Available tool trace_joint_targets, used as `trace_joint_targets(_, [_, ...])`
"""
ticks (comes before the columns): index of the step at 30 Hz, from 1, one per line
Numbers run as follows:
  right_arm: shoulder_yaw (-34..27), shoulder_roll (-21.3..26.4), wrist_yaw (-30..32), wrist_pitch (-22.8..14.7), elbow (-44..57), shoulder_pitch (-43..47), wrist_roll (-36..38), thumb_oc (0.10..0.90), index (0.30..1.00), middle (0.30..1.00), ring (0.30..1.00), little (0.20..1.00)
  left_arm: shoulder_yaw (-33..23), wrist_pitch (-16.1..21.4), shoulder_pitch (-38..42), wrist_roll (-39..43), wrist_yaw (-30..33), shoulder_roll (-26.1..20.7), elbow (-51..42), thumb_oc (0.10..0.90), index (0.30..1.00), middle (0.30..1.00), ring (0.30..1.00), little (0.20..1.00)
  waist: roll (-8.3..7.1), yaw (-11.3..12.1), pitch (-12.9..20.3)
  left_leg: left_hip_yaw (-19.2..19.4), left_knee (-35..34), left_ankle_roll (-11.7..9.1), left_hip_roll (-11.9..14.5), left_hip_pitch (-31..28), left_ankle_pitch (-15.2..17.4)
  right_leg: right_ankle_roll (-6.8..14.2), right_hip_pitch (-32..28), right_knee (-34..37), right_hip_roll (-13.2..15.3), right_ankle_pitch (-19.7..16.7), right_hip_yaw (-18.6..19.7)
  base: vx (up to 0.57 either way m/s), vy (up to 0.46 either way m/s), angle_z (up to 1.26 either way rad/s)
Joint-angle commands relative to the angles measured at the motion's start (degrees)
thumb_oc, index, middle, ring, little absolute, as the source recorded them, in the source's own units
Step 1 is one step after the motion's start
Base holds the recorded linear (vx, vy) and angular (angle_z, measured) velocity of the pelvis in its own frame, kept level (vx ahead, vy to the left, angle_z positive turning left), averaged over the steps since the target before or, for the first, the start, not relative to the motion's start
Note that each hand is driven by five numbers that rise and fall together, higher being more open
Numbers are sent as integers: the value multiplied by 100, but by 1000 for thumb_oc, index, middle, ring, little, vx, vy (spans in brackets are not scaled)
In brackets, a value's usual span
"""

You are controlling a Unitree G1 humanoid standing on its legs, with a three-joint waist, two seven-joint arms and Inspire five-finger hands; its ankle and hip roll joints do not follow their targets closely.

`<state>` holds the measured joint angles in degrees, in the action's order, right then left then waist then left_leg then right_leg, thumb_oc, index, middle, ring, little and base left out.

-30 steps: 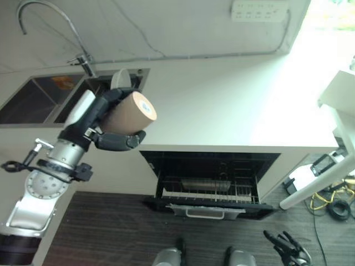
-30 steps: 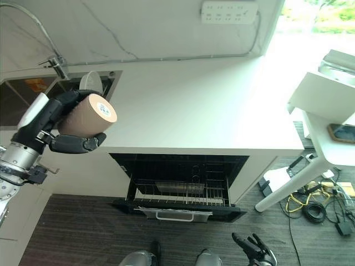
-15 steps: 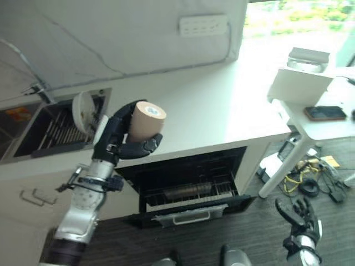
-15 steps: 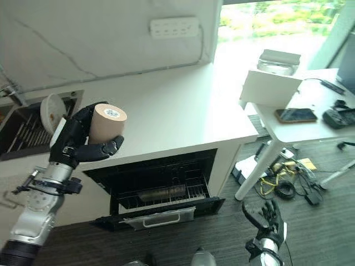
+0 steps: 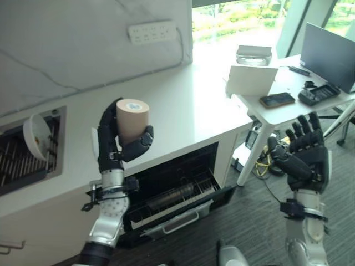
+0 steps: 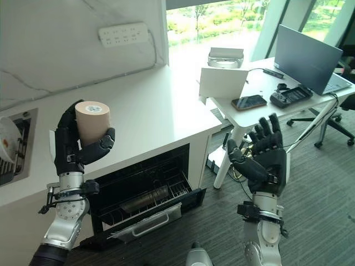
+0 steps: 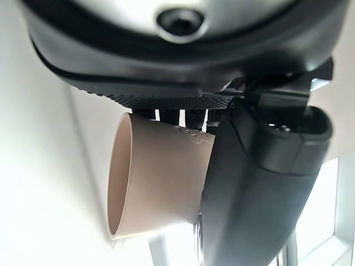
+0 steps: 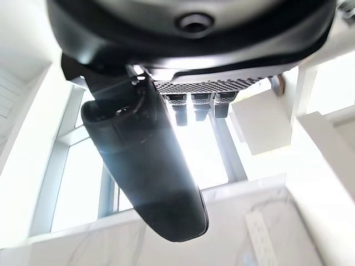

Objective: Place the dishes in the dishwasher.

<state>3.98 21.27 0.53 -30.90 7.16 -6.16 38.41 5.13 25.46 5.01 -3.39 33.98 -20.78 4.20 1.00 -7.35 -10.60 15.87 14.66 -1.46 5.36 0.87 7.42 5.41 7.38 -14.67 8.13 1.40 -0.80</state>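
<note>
A tan cup is held bottom up, high above the white counter, with my left hand shut round it; fingers and thumb wrap its side, and the left wrist view shows the same cup against the palm. Below the counter the dishwasher stands with its door down and its wire rack pulled partway out. A white bowl leans in the sink rack at the left. My right hand is raised at the right, palm forward, fingers spread and holding nothing.
A white side table stands to the right with a phone, a laptop and a white box on it. A power strip is fixed on the marble wall. Cables lie on the floor under the table.
The camera has swung to the right. My left hand has turned the cup more upright. My right hand has risen from near the floor up to table height, fingers spread.
</note>
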Motion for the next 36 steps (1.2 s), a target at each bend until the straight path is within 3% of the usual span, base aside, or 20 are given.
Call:
trace_joint_targets(1, [94, 225, -1154, -270, 542, 759, 526, 800, 900, 900, 900, 900, 64, 620, 749, -1205, 1105, -351, -406, 400, 300, 300, 300, 300, -64, 107, 166, -665, 253, -24, -4, -17, 692, 275, -216, -252, 160, 819, -315, -19, -41, 26])
trace_joint_targets(7, [1046, 296, -1628, 747, 729, 1467, 1215, 800, 900, 900, 900, 900, 489, 492, 946, -2167, 1733, -434, -218, 400, 300, 300, 300, 300, -115, 498, 192, -791, 253, -75, 24, 56, 633, 272, -340, -252, 268, 879, -631, -12, -47, 30])
trace_joint_targets(16, [1935, -154, -918, 1430, 545, 2661, 1155, 800, 900, 900, 900, 900, 672, 526, 923, -2512, 1677, -570, -181, 400, 300, 300, 300, 300, -158, 1190, 253, -1122, 253, -116, -6, 172, 527, 221, -572, -252, 418, 959, -1124, 13, -65, 43])
trace_joint_targets(24, [2266, -475, -512, 1741, 406, 3211, 1072, 800, 900, 900, 900, 900, 651, 610, 766, -2608, 1562, -696, -288, 400, 300, 300, 300, 300, -153, 1626, 284, -1358, 253, -140, -55, 299, 441, 209, -675, -252, 511, 977, -1423, 21, -43, 32])
trace_joint_targets(36, [2357, -623, -310, 2020, 129, 3484, 1068, 800, 900, 900, 900, 900, 713, 725, 791, -2720, 1536, -720, -308, 400, 300, 300, 300, 300, -149, 1911, 354, -1537, 253, -196, -44, 531, 307, 191, -761, -252, 569, 1009, -1743, 27, -20, 18])
